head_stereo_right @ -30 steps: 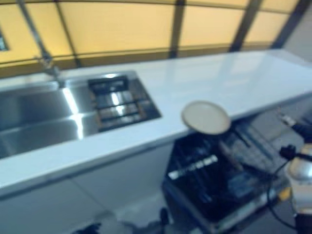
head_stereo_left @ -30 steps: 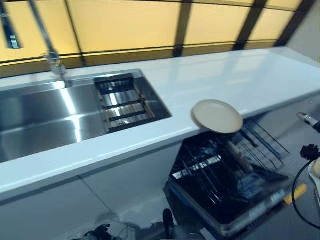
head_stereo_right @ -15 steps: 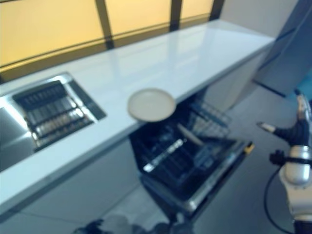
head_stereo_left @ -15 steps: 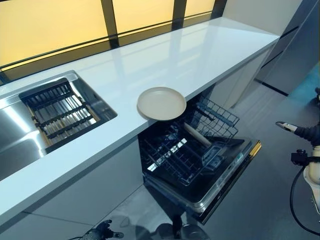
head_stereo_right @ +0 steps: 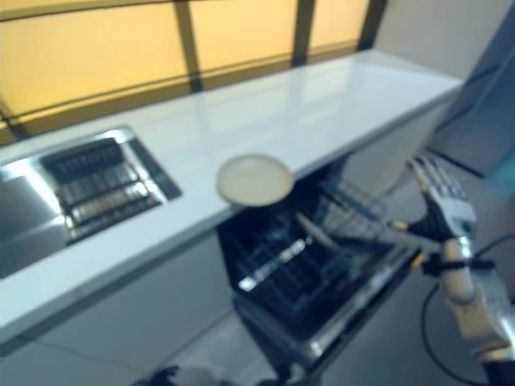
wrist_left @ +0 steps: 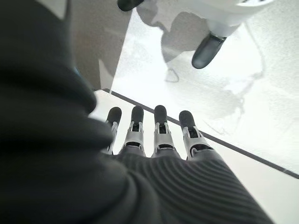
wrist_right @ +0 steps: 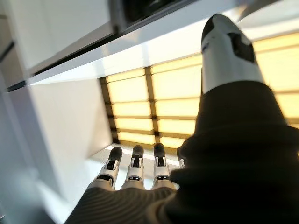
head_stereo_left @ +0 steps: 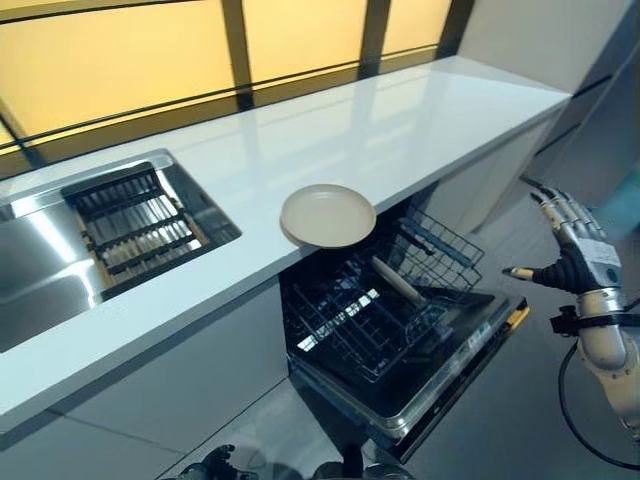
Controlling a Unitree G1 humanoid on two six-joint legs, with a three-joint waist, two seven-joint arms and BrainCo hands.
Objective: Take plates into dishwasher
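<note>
Your plate is not yet picked up; another is already loaded.
The plate [head_stereo_left: 328,215] lies at the tabletop's [head_stereo_left: 420,120] front edge, overhanging the open dishwasher [head_stereo_left: 400,320]. Your right hand [head_stereo_left: 578,252] hovers well apart, fingers spread and empty; your left hand [wrist_left: 154,135] hangs low, fingers straight, holding nothing. The sink [head_stereo_left: 120,225] sits toward the left end; the rack [head_stereo_left: 365,315] looks clear, save a plate standing on edge.
</note>
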